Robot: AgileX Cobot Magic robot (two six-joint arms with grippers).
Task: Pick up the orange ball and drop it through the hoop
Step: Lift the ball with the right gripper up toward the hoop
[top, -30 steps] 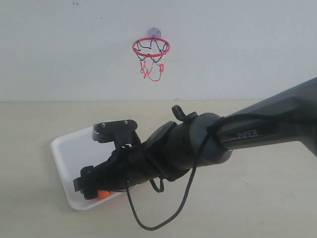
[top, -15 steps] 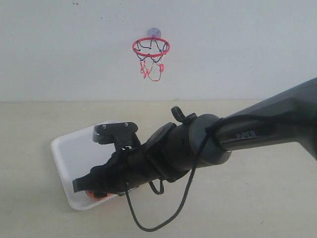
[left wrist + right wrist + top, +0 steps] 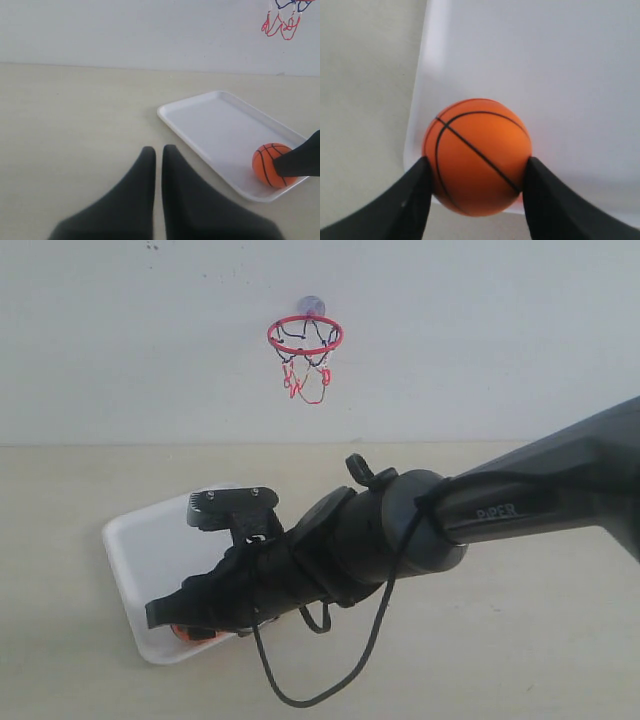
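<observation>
The orange ball point(image 3: 477, 155), a mini basketball with black seams, sits at the near corner of the white tray point(image 3: 545, 65). My right gripper point(image 3: 476, 166) is shut on it, one black finger pressing each side. In the exterior view the right gripper point(image 3: 165, 618) reaches down across the tray point(image 3: 150, 550), and only a sliver of the ball point(image 3: 188, 632) shows beneath it. The hoop point(image 3: 305, 336), a red rim with a dangling net, hangs on the back wall high above. My left gripper point(image 3: 158, 150) is shut and holds nothing, hovering over the table beside the tray point(image 3: 220, 125); the ball point(image 3: 270, 164) shows there too.
The right arm's dark body point(image 3: 400, 530) and a looping black cable point(image 3: 300, 695) stretch over the beige table point(image 3: 500, 640). A pale wall point(image 3: 480, 340) backs the table. Part of the net point(image 3: 282, 22) shows in the left wrist view.
The right gripper has sunk slightly and shifted left over the tray's corner, covering more of the ball. Its fingers have also closed onto the ball.
</observation>
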